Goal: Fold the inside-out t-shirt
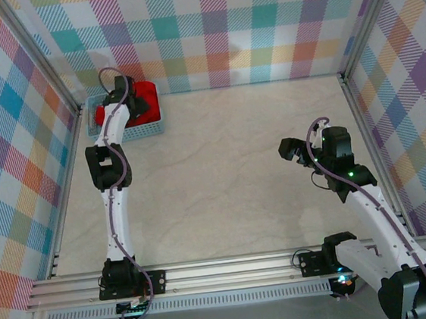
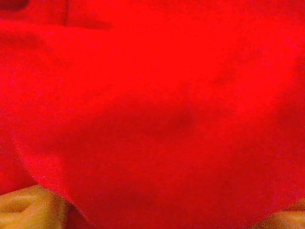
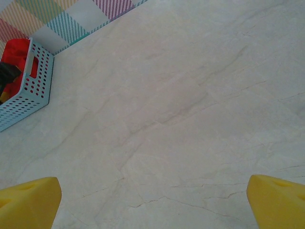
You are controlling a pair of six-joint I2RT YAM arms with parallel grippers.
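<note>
Reaching with left claw down inside light-blue basket, pads apart and straddling the bunched inside-out t-shirt pressed directly beneath and between them, apparently not yet pinching; probably seeking purchase for lifting it out. Hovering with right claw spread wide above worktop, basket far off to its upper left, leaving folding space.

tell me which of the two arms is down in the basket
The left one: the left gripper sits in the light-blue basket against the red t-shirt, while the right gripper hovers over bare table.
</note>
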